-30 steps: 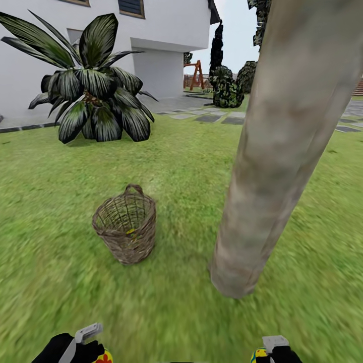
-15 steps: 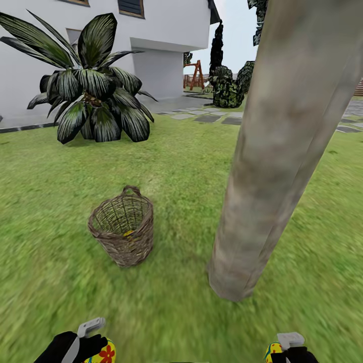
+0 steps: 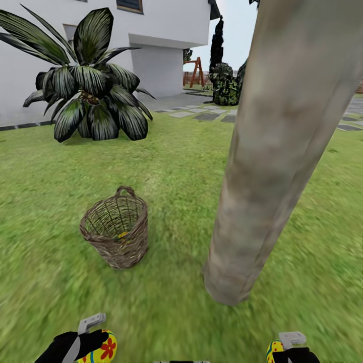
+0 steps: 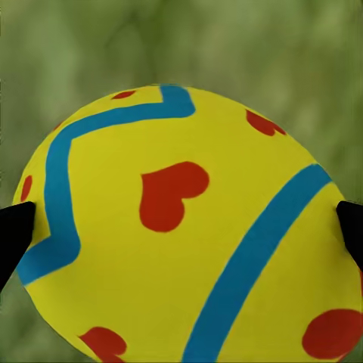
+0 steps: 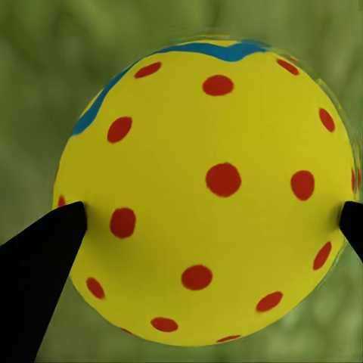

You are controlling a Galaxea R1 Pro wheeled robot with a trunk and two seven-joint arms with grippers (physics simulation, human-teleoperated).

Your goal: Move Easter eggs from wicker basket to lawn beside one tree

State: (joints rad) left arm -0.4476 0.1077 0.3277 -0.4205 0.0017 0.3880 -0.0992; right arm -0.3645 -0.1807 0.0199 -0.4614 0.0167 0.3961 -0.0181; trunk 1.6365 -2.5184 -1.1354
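Near the tree [image 3: 275, 166], on the lawn [image 3: 166, 312], 2 eggs are held: left gripper [image 3: 93, 343] clamped on 1 [image 4: 185, 234], right gripper [image 3: 282, 349] on another [image 5: 208, 193]. Something yellow, probably egg 3 [image 3: 122, 234], is seen inside the basket [image 3: 117, 233]. None placed yet.

I have both arms held low in front of me, wrists just showing at the bottom edge of the head view. My left gripper [image 3: 93, 345] is clamped on an egg [image 4: 189, 234], its black fingertips [image 4: 13, 234] pressing opposite sides. My right gripper [image 3: 285, 350] pinches a second egg [image 5: 208, 189] the same way.
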